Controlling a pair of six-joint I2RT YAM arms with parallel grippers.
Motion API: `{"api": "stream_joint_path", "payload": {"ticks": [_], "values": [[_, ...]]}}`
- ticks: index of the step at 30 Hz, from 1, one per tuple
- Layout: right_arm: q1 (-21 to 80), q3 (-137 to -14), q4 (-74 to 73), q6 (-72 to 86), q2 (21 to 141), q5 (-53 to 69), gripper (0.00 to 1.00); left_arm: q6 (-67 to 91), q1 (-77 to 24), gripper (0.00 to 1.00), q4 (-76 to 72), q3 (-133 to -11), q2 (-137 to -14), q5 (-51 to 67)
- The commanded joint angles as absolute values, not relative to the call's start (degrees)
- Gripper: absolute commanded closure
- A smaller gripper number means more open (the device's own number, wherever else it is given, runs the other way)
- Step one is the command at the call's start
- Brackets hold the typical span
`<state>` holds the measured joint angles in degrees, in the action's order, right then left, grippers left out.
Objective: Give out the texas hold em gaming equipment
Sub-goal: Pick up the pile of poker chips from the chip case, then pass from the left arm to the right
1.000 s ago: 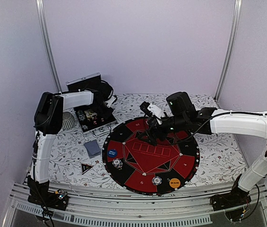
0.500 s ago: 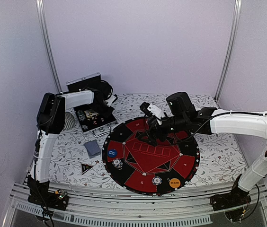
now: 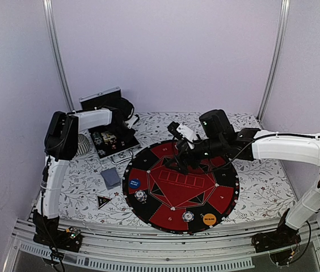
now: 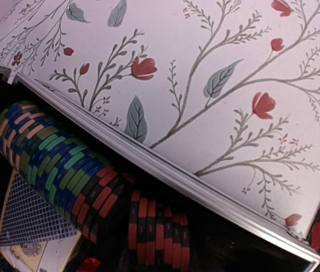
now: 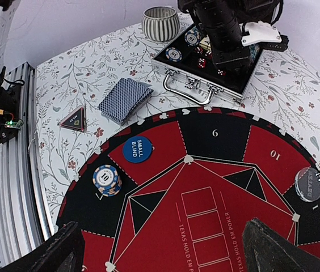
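Note:
My left gripper [image 3: 113,135] reaches down into the open silver-edged case [image 3: 127,148]; its fingers are hidden. The left wrist view shows rows of striped chips [image 4: 52,161] and red-black chips [image 4: 157,226] on edge in the case, with a grid-backed card [image 4: 32,218] beside them. My right gripper [image 5: 171,255] hangs open and empty above the middle of the mat [image 5: 205,187]. On the mat lie a blue blind button [image 5: 137,149], a chip stack [image 5: 106,179], another chip stack [image 3: 188,216] and an orange button [image 3: 209,218]. The card deck [image 5: 126,99] and the black triangular marker [image 5: 73,119] lie left of the mat.
A striped cup [image 5: 161,22] stands left of the case. A clear round dealer disc [image 5: 308,183] lies near the middle of the mat's far edge. The case lid [image 3: 100,99] stands open at the back. The table's rail [image 3: 148,249] runs along the near edge.
The left arm has shifted slightly over the case. The right gripper stays above the mat, almost unmoved.

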<state>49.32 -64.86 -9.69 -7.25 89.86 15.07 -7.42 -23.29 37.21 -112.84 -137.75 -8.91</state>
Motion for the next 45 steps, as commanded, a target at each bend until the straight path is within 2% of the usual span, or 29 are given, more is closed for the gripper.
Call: {"api": "stream_joint_path", "payload": {"ticks": [1, 5, 7, 11, 12, 18, 24, 31, 34, 36, 41, 45], "values": [[48.98, -67.1, -10.39, -7.01, 88.93, 13.61, 0.01, -4.92, -22.42, 1.0, 36.92, -113.81, -131.1, -6.96], [49.03, -66.96, -10.46, -7.12, 86.49, 9.91, 0.01, -0.79, -22.46, 1.0, 36.91, -113.19, -123.97, -4.72], [48.99, -66.72, -10.39, -7.19, 84.46, 7.98, 0.01, 3.51, -22.54, 1.0, 36.68, -111.63, -119.47, 0.01], [48.96, -66.59, -9.9, -7.87, 82.26, 2.23, 0.01, 14.04, -23.77, 1.0, 28.78, -101.78, -107.39, 15.88], [49.4, -67.86, -9.36, -10.87, 82.78, -1.65, 0.01, 20.59, -26.91, 1.0, 24.79, -94.44, -103.57, 25.67], [55.8, -66.57, 2.32, -23.79, 83.34, -4.88, 0.01, 30.2, -36.55, 1.0, 17.59, -83.58, -97.39, 37.51], [56.74, -66.3, 4.26, -26.76, 85.04, -2.68, 0.02, 35.5, -41.86, 1.0, 13.13, -78.57, -92.95, 40.53], [56.96, -62.33, 3.4, -31.61, 82.01, 6.65, 0.08, 37.47, -42.74, 1.0, 11.83, -76.34, -90.98, 40.39], [57.17, -60.35, 6.28, -34.56, 81.88, 5.03, 0.07, 37.72, -43.04, 1.0, 11.55, -75.7, -90.88, 40.59], [57.16, -61.75, 6.21, -35.59, 83.56, 1.1, 0.13, 37.79, -43.23, 1.0, 11.43, -75.53, -90.75, 40.44], [57.22, -65.01, 6.15, -35.32, 87.02, -3.85, 0.37, 38.11, -43.37, 1.0, 11.01, -75.09, -90.45, 40.52], [57.18, -66.06, 6.07, -33.97, 88.09, -4.3, 0.36, 38.9, -43.48, 1.0, 10.19, -74.14, -90.35, 40.38]]}}
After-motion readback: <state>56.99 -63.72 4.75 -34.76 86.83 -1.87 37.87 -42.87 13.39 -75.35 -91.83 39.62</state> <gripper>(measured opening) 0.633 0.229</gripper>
